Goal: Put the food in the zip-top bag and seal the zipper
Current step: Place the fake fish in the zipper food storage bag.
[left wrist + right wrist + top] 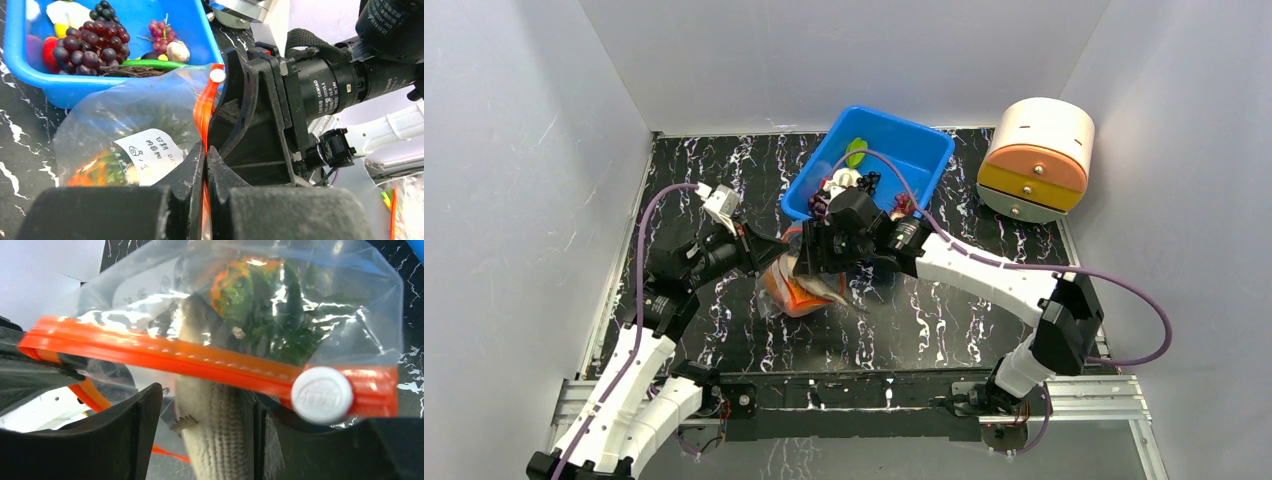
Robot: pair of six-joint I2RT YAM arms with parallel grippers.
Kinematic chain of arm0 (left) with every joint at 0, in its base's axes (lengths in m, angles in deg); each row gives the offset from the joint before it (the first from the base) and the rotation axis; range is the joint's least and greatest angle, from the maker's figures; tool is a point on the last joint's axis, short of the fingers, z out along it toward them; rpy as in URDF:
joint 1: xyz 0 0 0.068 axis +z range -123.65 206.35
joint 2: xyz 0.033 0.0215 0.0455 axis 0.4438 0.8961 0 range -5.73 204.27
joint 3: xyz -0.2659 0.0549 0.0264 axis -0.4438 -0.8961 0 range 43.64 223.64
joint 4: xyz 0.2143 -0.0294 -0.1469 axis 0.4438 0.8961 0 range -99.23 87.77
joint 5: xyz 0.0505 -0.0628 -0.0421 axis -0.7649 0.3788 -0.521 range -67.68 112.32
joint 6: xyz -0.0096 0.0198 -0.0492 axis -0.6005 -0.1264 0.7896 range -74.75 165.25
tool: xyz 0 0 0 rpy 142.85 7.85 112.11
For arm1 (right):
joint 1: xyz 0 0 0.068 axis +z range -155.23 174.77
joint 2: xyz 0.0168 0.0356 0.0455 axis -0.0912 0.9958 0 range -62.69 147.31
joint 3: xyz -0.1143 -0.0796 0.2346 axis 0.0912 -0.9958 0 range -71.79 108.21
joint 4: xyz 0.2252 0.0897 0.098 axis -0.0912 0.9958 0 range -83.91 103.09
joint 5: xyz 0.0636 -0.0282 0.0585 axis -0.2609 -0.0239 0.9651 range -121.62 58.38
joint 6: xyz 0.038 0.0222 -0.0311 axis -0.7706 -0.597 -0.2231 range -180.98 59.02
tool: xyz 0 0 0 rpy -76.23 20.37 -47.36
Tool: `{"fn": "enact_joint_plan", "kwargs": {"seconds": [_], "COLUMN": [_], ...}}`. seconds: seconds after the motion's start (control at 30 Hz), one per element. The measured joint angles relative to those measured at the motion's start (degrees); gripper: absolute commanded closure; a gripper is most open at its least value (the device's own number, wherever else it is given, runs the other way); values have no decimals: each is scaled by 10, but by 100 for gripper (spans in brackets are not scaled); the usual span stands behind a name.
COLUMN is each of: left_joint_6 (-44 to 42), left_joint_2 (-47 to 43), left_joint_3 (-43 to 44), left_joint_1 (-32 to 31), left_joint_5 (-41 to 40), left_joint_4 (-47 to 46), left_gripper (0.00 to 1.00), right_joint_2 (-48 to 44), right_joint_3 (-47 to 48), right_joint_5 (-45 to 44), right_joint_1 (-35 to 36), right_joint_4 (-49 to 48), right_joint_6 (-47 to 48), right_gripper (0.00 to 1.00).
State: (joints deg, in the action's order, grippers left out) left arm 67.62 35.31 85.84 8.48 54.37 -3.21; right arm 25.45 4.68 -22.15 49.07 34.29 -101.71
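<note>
My left arm reached in low from the near left, and the left pincer (205, 162) stood pressed together on the zipper (202, 112) at one end of the zip-top bag (120, 120), with the white slider (217, 75) at the other end. My right arm stretched across from the near right and bent down at the wrist over the bag's mouth. The right pincer (207, 400) stood apart with a grey toy fish (215, 440) between its 2 fingers, head past the zipper, the pineapple (250, 285) inside the bag beyond the tips and the blue bin (924, 150) of grapes (90, 42) farther out.
</note>
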Motion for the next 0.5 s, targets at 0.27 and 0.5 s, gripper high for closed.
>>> {"fn": "enact_joint_plan", "kwargs": {"seconds": [0.27, 0.5], "left_joint_6": [2, 1], "left_joint_2": [6, -9], "left_joint_3": [-15, -18], "left_joint_1": [0, 0], "left_joint_5": [16, -3], "left_joint_4": [0, 4], "left_gripper": [100, 100], "right_joint_2": [2, -52], "right_joint_3": [17, 3], "right_joint_5": [-15, -21], "right_joint_1": [6, 9], "right_joint_4": [-15, -31], "right_joint_6": [-14, 54], "right_gripper": [32, 37]}}
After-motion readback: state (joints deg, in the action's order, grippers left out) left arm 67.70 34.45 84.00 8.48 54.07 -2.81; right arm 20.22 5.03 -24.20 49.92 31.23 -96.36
